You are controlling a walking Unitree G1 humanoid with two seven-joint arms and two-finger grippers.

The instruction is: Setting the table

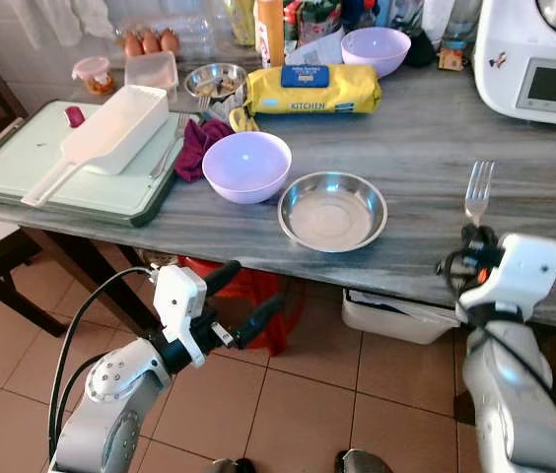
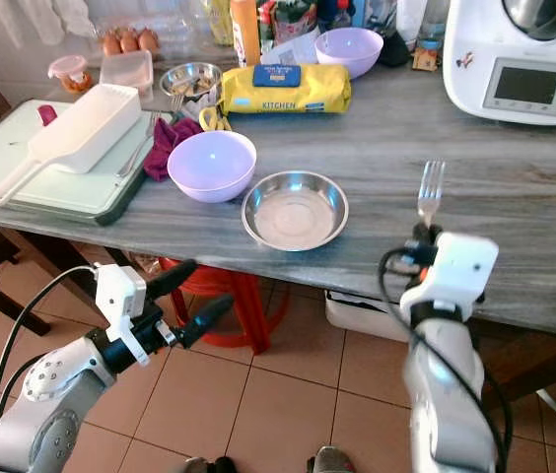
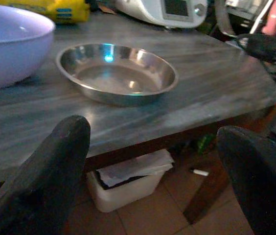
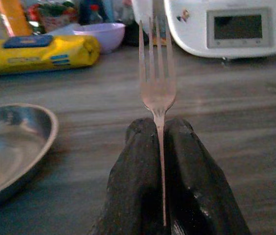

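Note:
A metal fork (image 1: 478, 190) points away from me over the grey table's (image 1: 436, 148) front right part, its handle pinched between the black fingers (image 4: 138, 171) of my right gripper (image 1: 474, 236), which is shut on it. A shallow steel plate (image 1: 332, 211) lies near the front edge, left of the fork. A lilac bowl (image 1: 246, 166) stands beside that plate. My left gripper (image 1: 243, 299) is open just off the table edge, in front of the plate (image 3: 116, 72), with nothing between its fingers (image 3: 45, 181).
A yellow pack (image 1: 312, 89), a second lilac bowl (image 1: 376, 49), a small steel bowl (image 1: 215, 82) and a white kitchen machine (image 1: 539, 59) stand at the back. A green tray (image 1: 22, 158) with a white scoop (image 1: 110, 133) lies left. Under the table sits a white bin (image 1: 396, 315).

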